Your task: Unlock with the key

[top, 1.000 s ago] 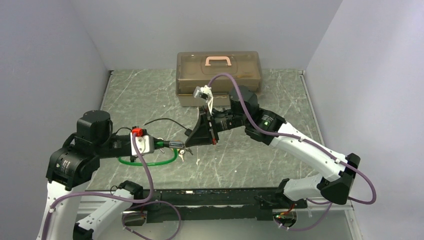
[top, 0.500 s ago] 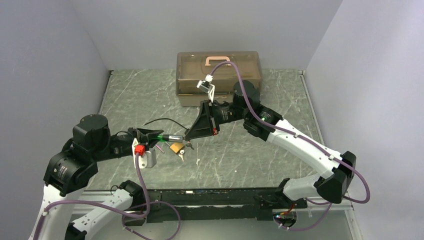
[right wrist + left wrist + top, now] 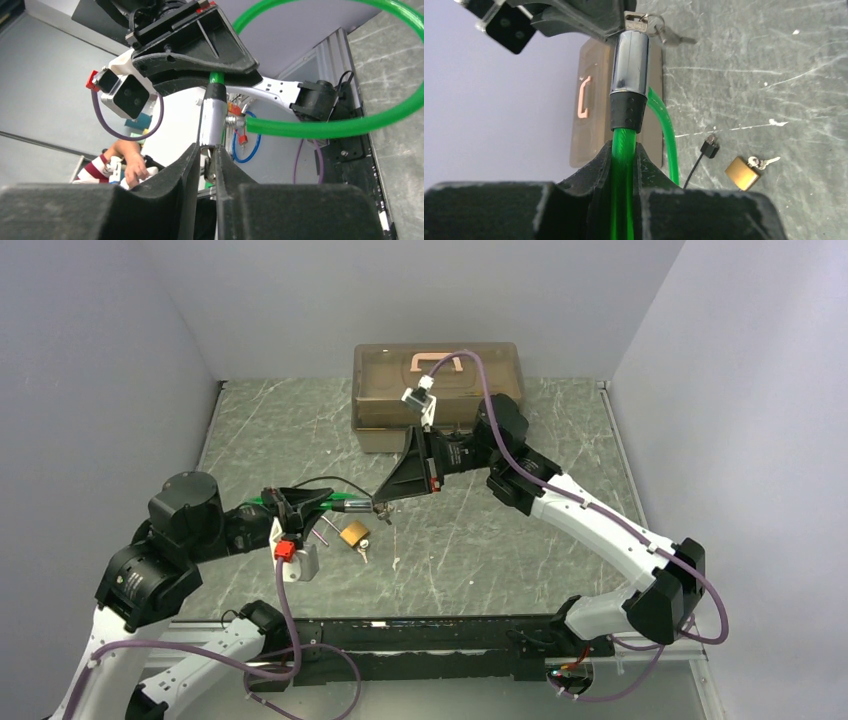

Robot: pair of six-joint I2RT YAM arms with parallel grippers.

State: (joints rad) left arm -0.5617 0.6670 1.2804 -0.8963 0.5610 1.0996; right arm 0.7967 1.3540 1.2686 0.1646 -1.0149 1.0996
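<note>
A green cable lock has a black-and-silver barrel (image 3: 630, 60) (image 3: 352, 507), held off the table. My left gripper (image 3: 624, 150) (image 3: 318, 502) is shut on the green cable (image 3: 623, 165) just behind the barrel. The key (image 3: 636, 21) (image 3: 210, 167) sits in the barrel's far end, with a second key (image 3: 671, 36) dangling from its ring. My right gripper (image 3: 209, 155) (image 3: 380, 504) straddles the key, its fingers slightly parted, with a thin gap showing on one side. The cable's loop (image 3: 320, 125) arcs beside the barrel (image 3: 214, 117).
A brass padlock (image 3: 352, 533) (image 3: 742, 173) with its own small keys lies on the table just below the barrel. A thin black lead (image 3: 330, 482) with a plug (image 3: 710, 146) lies nearby. A brown lidded toolbox (image 3: 437, 390) stands at the back.
My left wrist has rolled over and carried the cable lock slightly up and back. The right gripper followed at the key, and its fingers have just loosened.
</note>
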